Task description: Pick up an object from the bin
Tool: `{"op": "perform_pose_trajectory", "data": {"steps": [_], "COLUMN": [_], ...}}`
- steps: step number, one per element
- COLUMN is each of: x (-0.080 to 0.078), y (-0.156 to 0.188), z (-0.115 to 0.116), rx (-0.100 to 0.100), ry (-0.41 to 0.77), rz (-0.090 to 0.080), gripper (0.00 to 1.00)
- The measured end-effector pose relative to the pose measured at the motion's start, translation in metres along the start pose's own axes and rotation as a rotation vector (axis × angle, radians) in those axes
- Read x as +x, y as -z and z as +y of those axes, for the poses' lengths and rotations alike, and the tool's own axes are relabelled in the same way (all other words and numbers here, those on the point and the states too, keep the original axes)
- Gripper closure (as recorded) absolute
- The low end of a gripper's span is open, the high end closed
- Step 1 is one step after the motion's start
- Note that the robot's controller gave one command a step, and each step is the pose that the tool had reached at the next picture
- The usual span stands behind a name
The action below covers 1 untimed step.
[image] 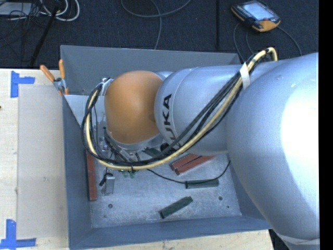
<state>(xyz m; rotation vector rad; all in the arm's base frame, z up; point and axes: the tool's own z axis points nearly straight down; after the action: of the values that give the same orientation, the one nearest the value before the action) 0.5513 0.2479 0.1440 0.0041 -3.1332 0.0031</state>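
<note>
My gripper (pixel 108 182) pokes out below the orange wrist cover, low over the bin floor at the left side. Just to its left a long brown strip (pixel 91 177) lies along the bin's left wall, close to the gripper; whether they touch is unclear. Nothing can be seen held by the gripper. Much of the gripper is hidden under the cover and cables.
A reddish-brown block (pixel 190 162) lies at mid-bin, partly under the arm. A thin dark stick (pixel 202 183) lies below it. A dark green bar (pixel 175 207) rests near the front wall. The arm covers the bin's back and right.
</note>
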Motion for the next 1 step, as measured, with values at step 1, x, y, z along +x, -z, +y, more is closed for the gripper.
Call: {"op": "perform_pose_trajectory", "data": {"steps": [1], "x": [-0.0024], "y": [0.0045], "z": [-0.0009], "rx": [-0.002], "ry": [-0.004], "rz": [-0.008], "gripper": [0.0]}}
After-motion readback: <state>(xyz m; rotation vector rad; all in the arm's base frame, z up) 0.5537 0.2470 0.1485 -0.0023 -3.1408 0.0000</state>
